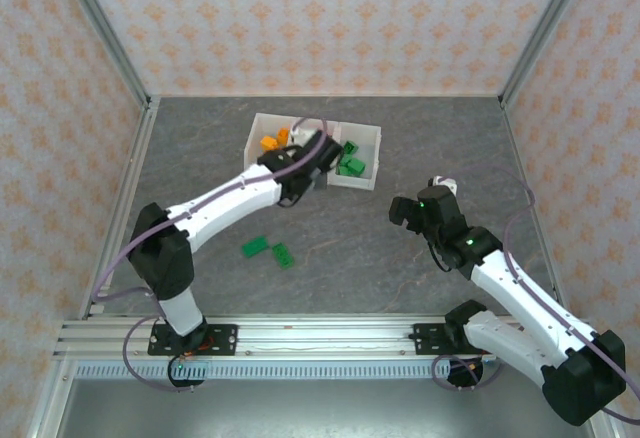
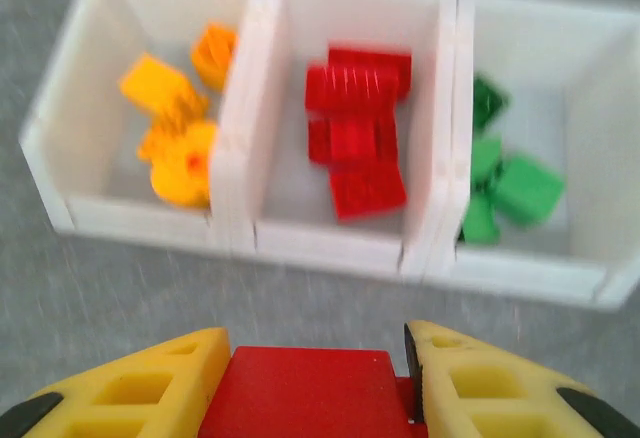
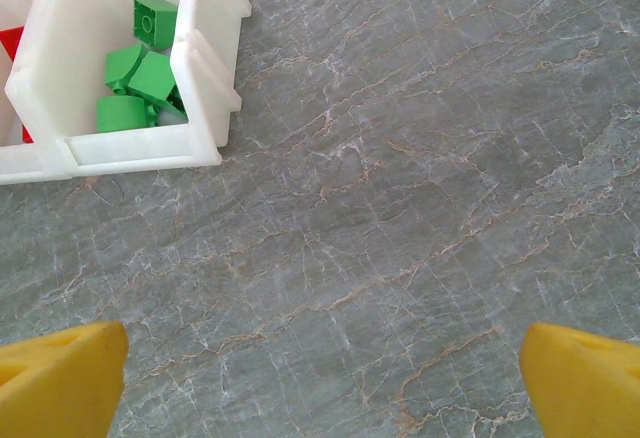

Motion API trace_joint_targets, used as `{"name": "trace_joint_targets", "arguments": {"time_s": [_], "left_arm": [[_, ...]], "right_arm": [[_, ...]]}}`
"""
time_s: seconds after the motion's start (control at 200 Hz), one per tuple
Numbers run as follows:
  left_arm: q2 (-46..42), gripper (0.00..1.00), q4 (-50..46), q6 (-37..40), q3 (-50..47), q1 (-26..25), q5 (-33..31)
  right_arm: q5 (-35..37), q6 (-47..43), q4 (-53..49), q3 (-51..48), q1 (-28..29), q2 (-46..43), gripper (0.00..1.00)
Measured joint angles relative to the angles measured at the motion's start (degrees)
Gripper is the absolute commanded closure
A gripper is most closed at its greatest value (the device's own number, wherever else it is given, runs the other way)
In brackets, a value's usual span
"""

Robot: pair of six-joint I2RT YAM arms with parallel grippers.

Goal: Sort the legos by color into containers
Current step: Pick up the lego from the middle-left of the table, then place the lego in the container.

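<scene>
Now a red brick (image 2: 305, 398) is clamped in the left pincer (image 2: 315, 353), lined up just short of the containers (image 2: 330, 248), facing the middle bin where reds are gathered; the right pincer (image 3: 325, 378) is held wide open over the worktop (image 3: 420, 158); two green bricks (image 1: 255, 247) lie unsorted

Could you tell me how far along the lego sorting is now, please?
Done: the bins hold orange bricks left, red bricks middle, green bricks right. In hand: the left gripper grips a red brick just short of the bins. Left: two loose green bricks on the table; the right gripper hangs open, empty.
</scene>
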Motion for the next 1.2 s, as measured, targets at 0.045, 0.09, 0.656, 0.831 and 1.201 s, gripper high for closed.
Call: {"name": "trace_joint_targets", "arguments": {"time_s": [0.045, 0.09, 0.656, 0.831, 1.201], "left_arm": [[2.84, 0.64, 0.24, 1.31, 3.87, 1.75, -0.35], [5.68, 0.65, 0.72, 2.38, 6.97, 3.08, -0.52], [27.45, 0.56, 4.52, 7.69, 23.21, 8.68, 1.4], [28.96, 0.46, 5.97, 7.78, 25.03, 10.56, 2.73], [29.11, 0.14, 6.88, 8.81, 24.98, 10.86, 5.64]], "right_arm": [[0.0, 0.0, 0.0, 0.0, 0.0, 0.0, 0.0], [0.0, 0.0, 0.0, 0.0, 0.0, 0.0, 0.0], [-0.42, 0.0, 0.0, 0.0, 0.0, 0.0, 0.0], [-0.44, 0.0, 0.0, 0.0, 0.0, 0.0, 0.0], [-0.44, 0.0, 0.0, 0.0, 0.0, 0.0, 0.0]]}}
